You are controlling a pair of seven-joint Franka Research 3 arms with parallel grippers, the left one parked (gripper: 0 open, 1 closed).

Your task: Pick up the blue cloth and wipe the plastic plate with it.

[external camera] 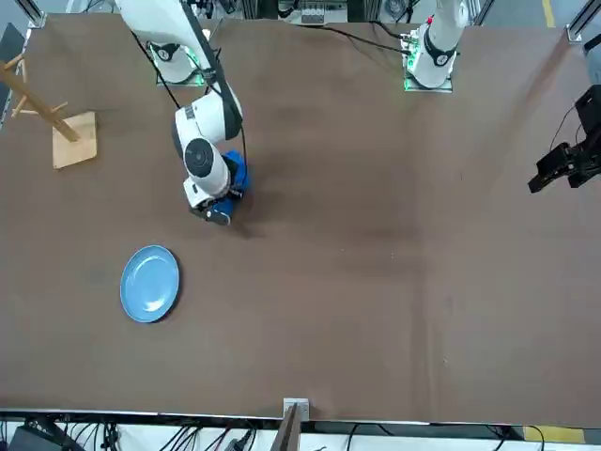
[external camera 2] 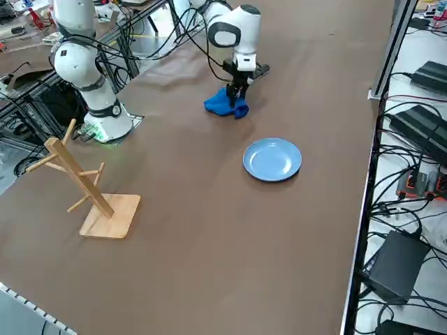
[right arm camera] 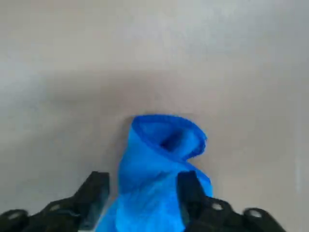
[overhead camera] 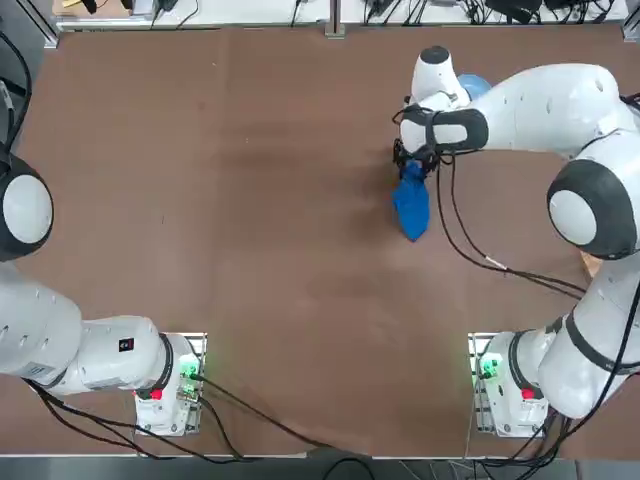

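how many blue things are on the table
2. The blue cloth lies crumpled on the table directly under the right claw, between its open fingers. The light blue plastic plate sits apart from it, nearer the table's far edge from the robot. No others show.

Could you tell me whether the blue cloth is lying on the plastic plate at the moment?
No, the blue cloth lies on the bare table beneath the right gripper, well apart from the plastic plate.
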